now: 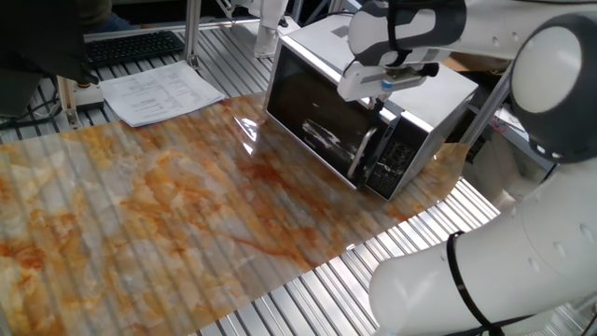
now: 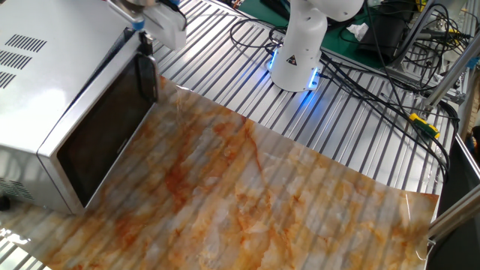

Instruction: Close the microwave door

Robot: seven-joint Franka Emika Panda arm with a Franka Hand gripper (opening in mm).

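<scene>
The white microwave (image 1: 438, 89) stands at the back of the table and also shows in the other fixed view (image 2: 52, 60). Its door (image 1: 312, 121), dark glass with a vertical silver handle (image 1: 359, 154), lies almost flush against the front, next to the black button panel (image 1: 401, 159). My gripper (image 1: 381, 101) is at the door's top edge on the handle side, fingers together and holding nothing. In the other fixed view the gripper (image 2: 144, 43) sits just above the handle (image 2: 146, 79) and the door (image 2: 105, 135).
A marbled orange mat (image 1: 168, 205) covers the table in front of the microwave. Papers (image 1: 159, 93) and a keyboard (image 1: 131, 45) lie at the back left. The robot base (image 2: 300, 52) and cables (image 2: 375, 67) stand behind the mat.
</scene>
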